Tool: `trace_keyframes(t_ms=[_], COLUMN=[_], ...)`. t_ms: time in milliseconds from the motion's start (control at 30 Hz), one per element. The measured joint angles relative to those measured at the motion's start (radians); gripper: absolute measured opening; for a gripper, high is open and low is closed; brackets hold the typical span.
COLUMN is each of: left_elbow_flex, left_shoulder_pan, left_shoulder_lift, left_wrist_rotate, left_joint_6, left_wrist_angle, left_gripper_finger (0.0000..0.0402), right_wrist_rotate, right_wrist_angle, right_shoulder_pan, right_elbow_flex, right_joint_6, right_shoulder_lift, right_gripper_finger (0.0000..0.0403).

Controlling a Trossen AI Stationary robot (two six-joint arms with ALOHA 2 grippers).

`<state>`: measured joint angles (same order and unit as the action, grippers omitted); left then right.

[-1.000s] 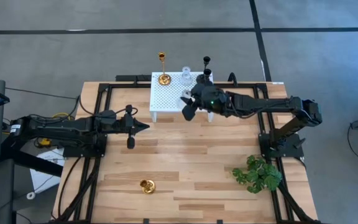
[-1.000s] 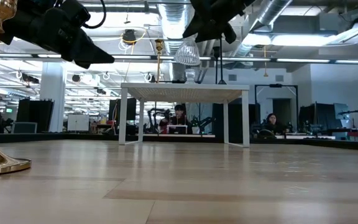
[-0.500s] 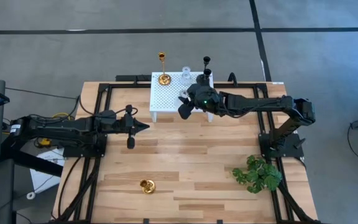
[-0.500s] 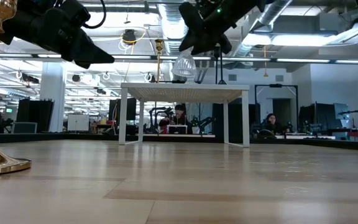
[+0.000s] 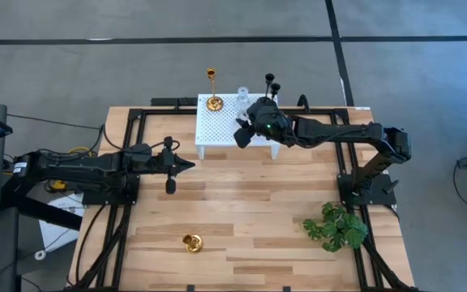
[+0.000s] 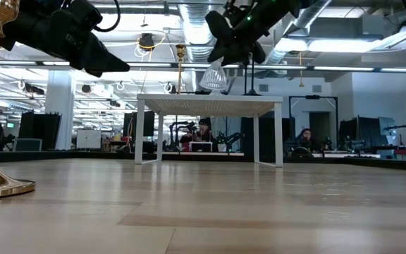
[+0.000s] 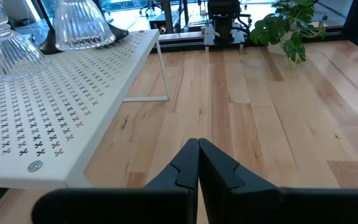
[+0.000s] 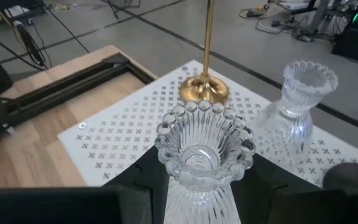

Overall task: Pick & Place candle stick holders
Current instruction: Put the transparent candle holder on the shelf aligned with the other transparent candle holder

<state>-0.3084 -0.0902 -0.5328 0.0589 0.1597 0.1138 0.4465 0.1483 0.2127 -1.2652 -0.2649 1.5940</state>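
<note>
The right claw point(image 8: 201, 186) grips a clear glass holder point(image 8: 204, 155) above the white platform point(image 5: 217, 126) (a tall gold holder point(image 5: 212, 89) stands there too). The left claw point(image 7: 197, 163), closed and empty, waits over the tabletop point(image 5: 242, 219) beside the platform.

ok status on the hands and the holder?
Right hand shut on clear glass holder, over white platform. Left hand shut, empty, parked. Nothing in the way.

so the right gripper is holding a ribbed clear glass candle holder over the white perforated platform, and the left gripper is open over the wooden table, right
One thing is wrong: the left gripper is shut, its fingers pressed together in the left wrist view. The rest holds: the right gripper grips the ribbed clear glass candle holder above the white perforated platform, and the left gripper hangs over the wooden table.
</note>
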Motion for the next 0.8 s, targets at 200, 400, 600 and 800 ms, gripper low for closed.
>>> trace_keyframes(t_ms=[200,400,600,800], left_elbow_flex=[0.000,0.000,0.000,0.000], left_shoulder_pan=[0.000,0.000,0.000,0.000], left_shoulder_lift=[0.000,0.000,0.000,0.000], left_wrist_rotate=[0.000,0.000,0.000,0.000], left_joint_6=[0.000,0.000,0.000,0.000], left_wrist_angle=[0.000,0.000,0.000,0.000], left_gripper_finger=[0.0008,0.0008,0.0008,0.0008], right_wrist_rotate=[-0.001,-0.002,-0.003,-0.004], right_wrist_angle=[0.032,0.031,-0.010,-0.035], right_shoulder_pan=[-0.017,-0.039,-0.060,-0.093], right_elbow_flex=[0.000,0.000,0.000,-0.018], right_joint_6=[-0.024,-0.024,-0.024,-0.018], right_shoulder_lift=[0.000,0.000,0.000,-0.001], right_gripper_finger=[0.0122,0.0122,0.0122,0.0122])
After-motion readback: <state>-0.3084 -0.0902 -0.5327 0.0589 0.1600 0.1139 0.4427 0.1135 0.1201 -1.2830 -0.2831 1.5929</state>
